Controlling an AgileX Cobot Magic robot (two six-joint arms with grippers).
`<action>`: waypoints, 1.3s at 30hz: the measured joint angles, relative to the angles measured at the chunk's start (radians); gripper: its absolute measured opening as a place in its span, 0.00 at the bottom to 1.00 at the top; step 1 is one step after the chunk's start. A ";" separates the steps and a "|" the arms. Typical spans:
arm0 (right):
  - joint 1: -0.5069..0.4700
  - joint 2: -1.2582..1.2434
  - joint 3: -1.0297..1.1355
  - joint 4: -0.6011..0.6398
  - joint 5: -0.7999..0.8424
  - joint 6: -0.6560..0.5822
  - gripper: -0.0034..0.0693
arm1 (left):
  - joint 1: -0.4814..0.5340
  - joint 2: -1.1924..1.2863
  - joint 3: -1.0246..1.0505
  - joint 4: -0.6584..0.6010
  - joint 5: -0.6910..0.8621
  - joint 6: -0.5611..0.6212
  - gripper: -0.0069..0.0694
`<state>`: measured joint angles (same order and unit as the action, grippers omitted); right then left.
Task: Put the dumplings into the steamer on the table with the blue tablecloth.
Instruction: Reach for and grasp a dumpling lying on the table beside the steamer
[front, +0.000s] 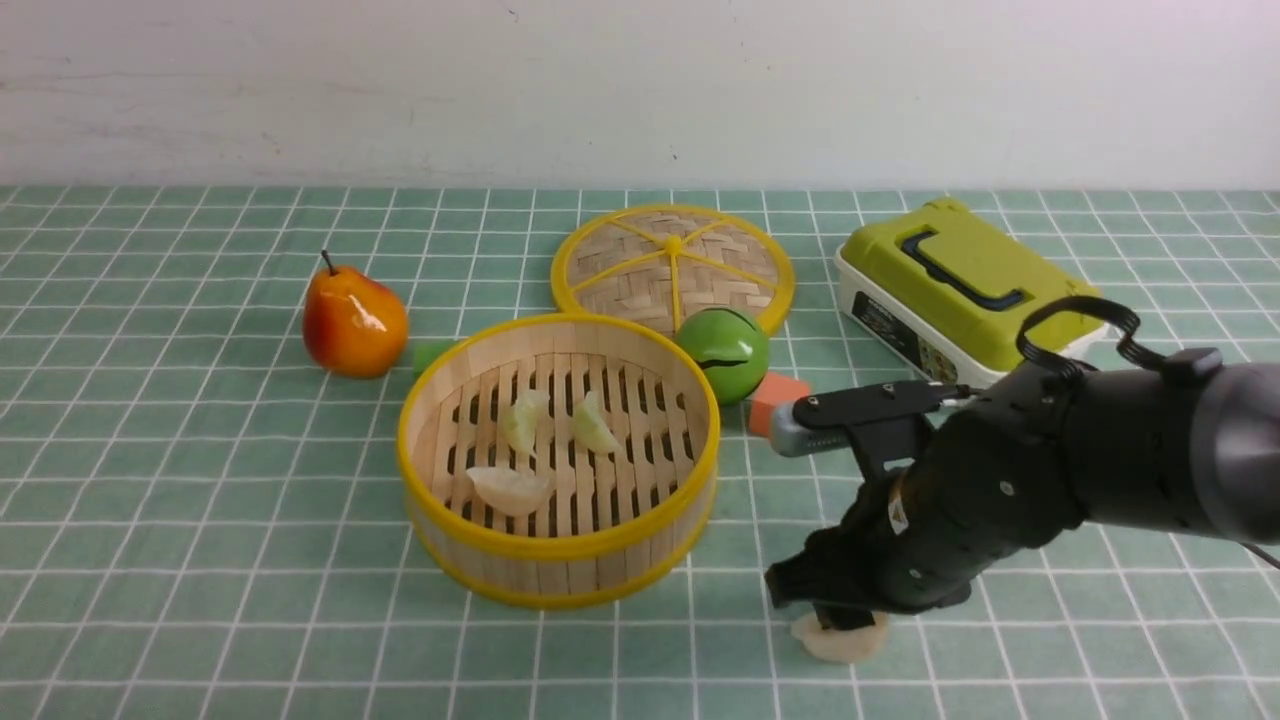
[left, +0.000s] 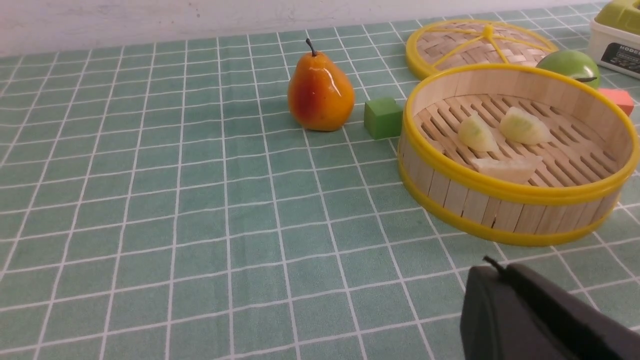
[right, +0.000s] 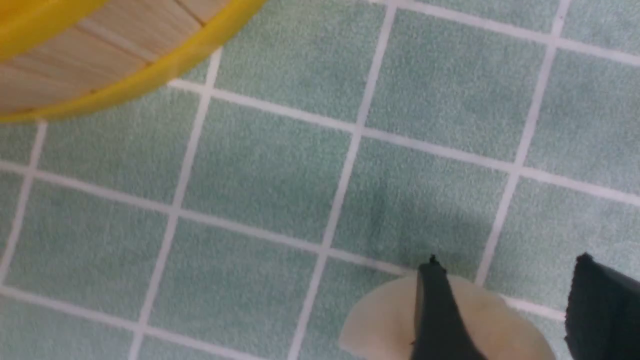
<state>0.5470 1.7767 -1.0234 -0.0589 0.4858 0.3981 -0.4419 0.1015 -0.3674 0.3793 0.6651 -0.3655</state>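
Observation:
The steamer stands mid-table on the blue tablecloth. On its slatted floor lie three dumplings: two yellowish ones and a whiter one. A fourth, whitish dumpling lies on the cloth to the steamer's front right. My right gripper is down on it and open. In the right wrist view one finger crosses this dumpling, and the other stands apart beside it. My left gripper is shut and empty, well above the table; the front view does not show it.
A pear and a small green block sit left of the steamer. Behind it lie the woven lid, a green ball and an orange block. A green-lidded white box stands at the back right.

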 joint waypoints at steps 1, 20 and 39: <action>0.000 -0.008 -0.002 0.017 0.030 -0.052 0.54 | 0.000 0.000 0.000 0.000 0.000 0.000 0.11; -0.042 -0.053 -0.075 0.325 0.194 -0.344 0.62 | 0.000 0.000 0.002 0.000 0.004 0.000 0.12; -0.062 0.024 -0.006 0.310 0.011 -0.135 0.53 | 0.000 0.000 0.003 0.001 0.005 0.000 0.13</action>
<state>0.4854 1.8006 -1.0293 0.2512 0.4969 0.2633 -0.4419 0.1015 -0.3644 0.3802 0.6697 -0.3655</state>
